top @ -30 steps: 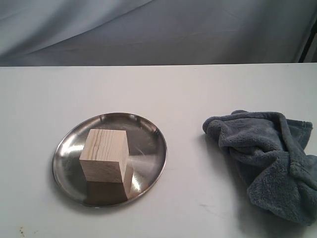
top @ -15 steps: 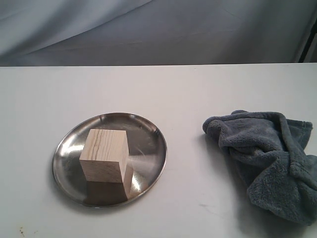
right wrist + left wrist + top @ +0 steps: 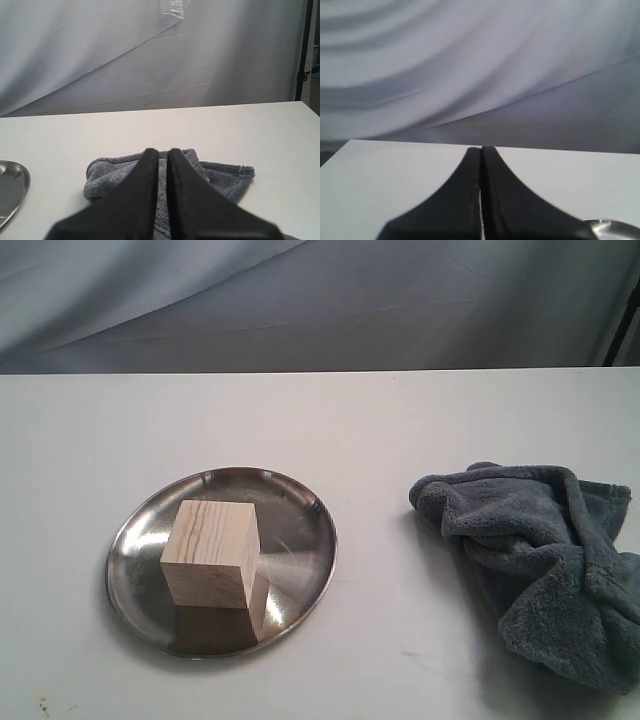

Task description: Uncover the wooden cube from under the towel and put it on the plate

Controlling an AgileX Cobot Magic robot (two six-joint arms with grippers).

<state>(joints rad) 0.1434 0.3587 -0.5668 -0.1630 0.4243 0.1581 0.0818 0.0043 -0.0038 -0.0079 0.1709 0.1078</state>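
The wooden cube [image 3: 212, 552] stands upright on the steel plate [image 3: 296, 536], left of the plate's middle, fully uncovered. To the right the grey-blue towel [image 3: 540, 560] lies crumpled on the table, reaching the view's right edge. Neither gripper shows in the exterior view. In the left wrist view my left gripper [image 3: 481, 149] is shut with nothing in it, above the white table, and a sliver of the plate [image 3: 615, 229] shows beside it. My right gripper [image 3: 161, 151] hangs over the towel [image 3: 220, 177], its jaws drawn together to a thin slit and holding nothing.
The white table [image 3: 400, 420] ends at a far edge against a grey draped backdrop [image 3: 320, 300]. In the right wrist view the plate's rim [image 3: 10, 185] peeks in at one side, and a dark stand [image 3: 303, 50] rises by the backdrop.
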